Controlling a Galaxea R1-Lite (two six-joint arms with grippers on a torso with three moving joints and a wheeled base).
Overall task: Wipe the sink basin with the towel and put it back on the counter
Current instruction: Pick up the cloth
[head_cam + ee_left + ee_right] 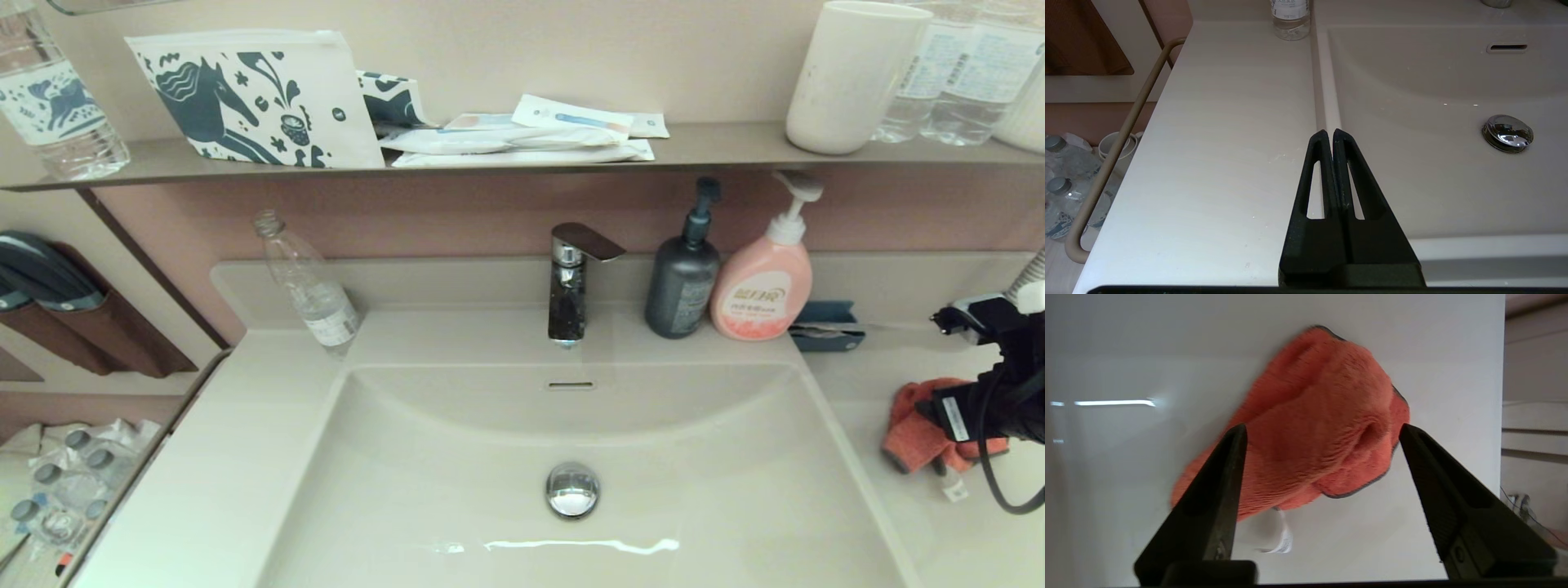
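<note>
Right arm comes in over the counter's right edge, wrist angled down; right gripper [1323,430] has its fingers spread wide, tips apart and nothing between them touching either pad; it hangs just above the counter's right side. Left gripper [1332,131] is parked low at the counter's front-left; fingers pressed together, tips touching, pointing toward the back edge; holds nothing.

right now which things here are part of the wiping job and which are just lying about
In the job:
towel, bunched on the counter
basin
right pincer, open over the towel

Lying about:
left pincer, shut, parked
tap
two pump bottles
empty bottle
cup
pouch
</note>
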